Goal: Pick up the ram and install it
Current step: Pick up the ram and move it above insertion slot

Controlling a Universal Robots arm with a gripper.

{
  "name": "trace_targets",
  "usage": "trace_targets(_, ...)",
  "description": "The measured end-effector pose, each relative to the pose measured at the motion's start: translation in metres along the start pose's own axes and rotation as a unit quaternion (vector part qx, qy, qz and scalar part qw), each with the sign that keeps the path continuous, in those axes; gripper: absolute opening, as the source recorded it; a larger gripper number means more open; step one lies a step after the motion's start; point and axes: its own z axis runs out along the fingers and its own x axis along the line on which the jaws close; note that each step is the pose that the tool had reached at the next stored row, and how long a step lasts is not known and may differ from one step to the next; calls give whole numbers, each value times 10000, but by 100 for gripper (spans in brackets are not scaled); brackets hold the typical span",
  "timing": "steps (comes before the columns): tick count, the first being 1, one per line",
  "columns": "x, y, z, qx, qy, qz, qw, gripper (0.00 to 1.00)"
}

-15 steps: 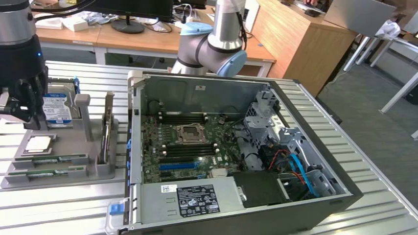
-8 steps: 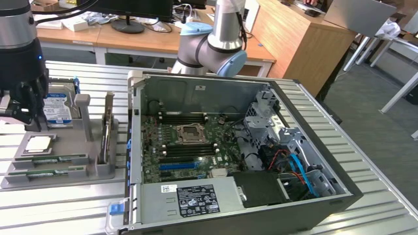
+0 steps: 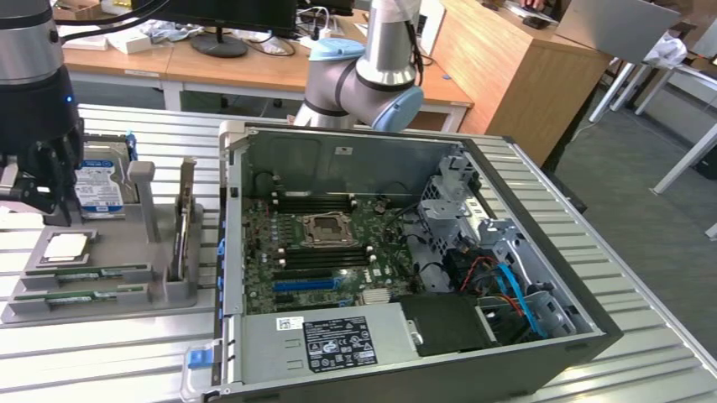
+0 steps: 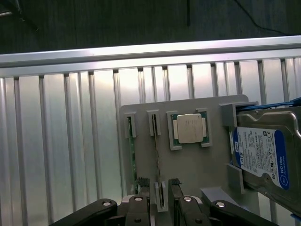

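Two green ram sticks lie on edge in slots at the near end of a grey holder, left of the open computer case. In the wrist view both sticks show edge-on. My black gripper hangs over the holder's far left part with its jaws open. Its fingertips stand on either side of the end of the inner ram stick, without touching it. The motherboard's dark ram slots lie beside the processor socket.
The holder also carries a silver processor chip, a blue-labelled hard drive and an upright card. The arm's base stands behind the case. A slatted metal table lies underneath.
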Motion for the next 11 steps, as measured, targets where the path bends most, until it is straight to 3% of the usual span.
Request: trace_targets(11, 16, -1, 3, 8, 0, -22, 10000, 30)
